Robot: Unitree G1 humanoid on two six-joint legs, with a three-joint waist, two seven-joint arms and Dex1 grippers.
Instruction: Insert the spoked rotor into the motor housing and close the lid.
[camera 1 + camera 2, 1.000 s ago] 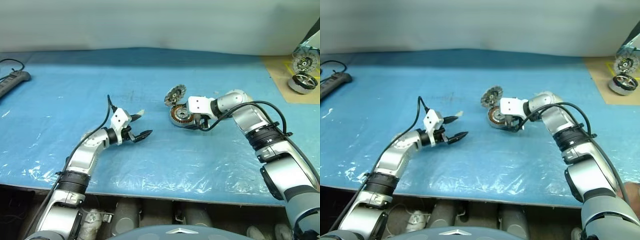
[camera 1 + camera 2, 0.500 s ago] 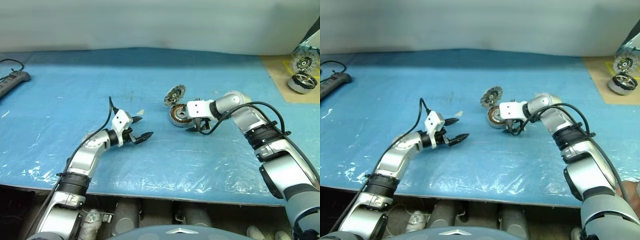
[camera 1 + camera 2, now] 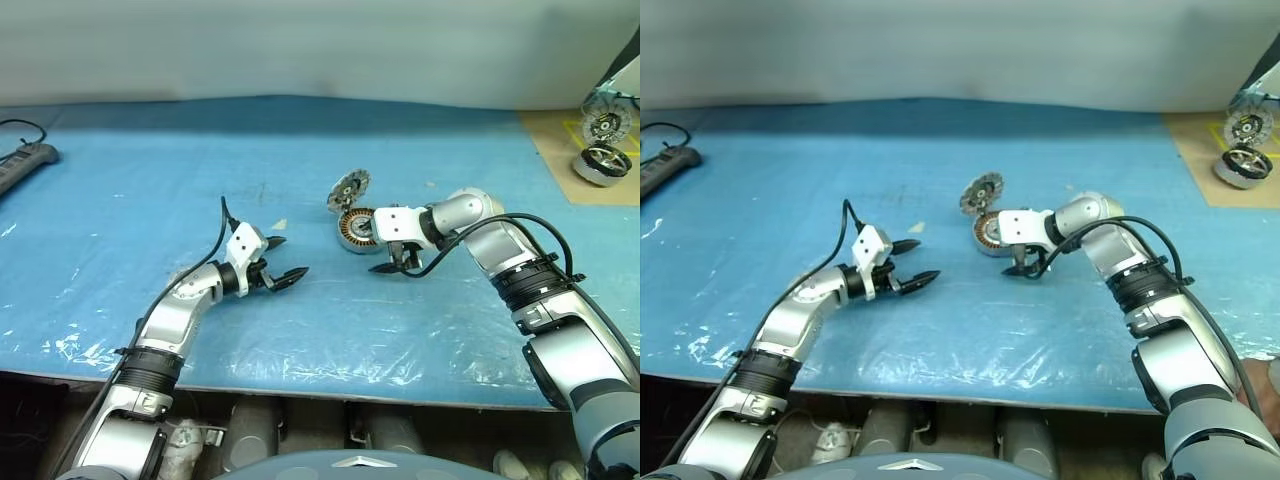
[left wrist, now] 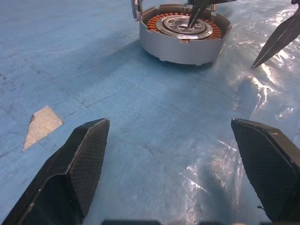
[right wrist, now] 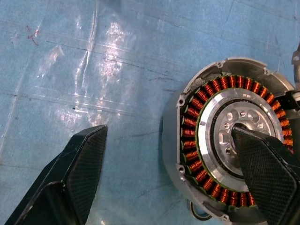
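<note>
1. Motor housing (image 3: pixel 357 230) sits flat on the blue sheet (image 3: pixel 300 340), mid-table. Shallow grey metal puck, with copper-coloured windings ringed around a bright machined hub with small holes.
2. Ribbed disc, judged to be the lid (image 3: pixel 348 188), stands on edge at 11 o'clock of the housing and seems to lean on its rim. Fine dark-and-silver radial ribs, thin rim.
3. Cannot tell whether the spoked rotor is seated.
4. Right gripper (image 5: pixel 168 131) at 4 o'clock of the housing, spread wide, holding nothing. One textured black finger (image 5: pixel 262 159) hangs over the hub, the other over bare sheet.
5. Left gripper (image 3: pixel 290 255) at 8 o'clock, well apart, also spread wide and empty.
6. Risk: a nudge to the housing could topple the propped lid, which may roll off or drop skewed.
7. Risk: a finger dragged across the windings could scrape the thin copper wire.
8. Risk: glossy, wrinkled film means low friction, so the puck may slide under side load with nothing bracing it.
9. Risk: the thin lid rim is hard to pinch, so it may slip or cock in the bore.
10. Farther out: paper scrap (image 4: pixel 42 124) near the left gripper, chrome-rimmed motor (image 3: pixel 598 163) at 2 o'clock, power strip (image 3: pixel 22 163) at 10 o'clock.
</note>
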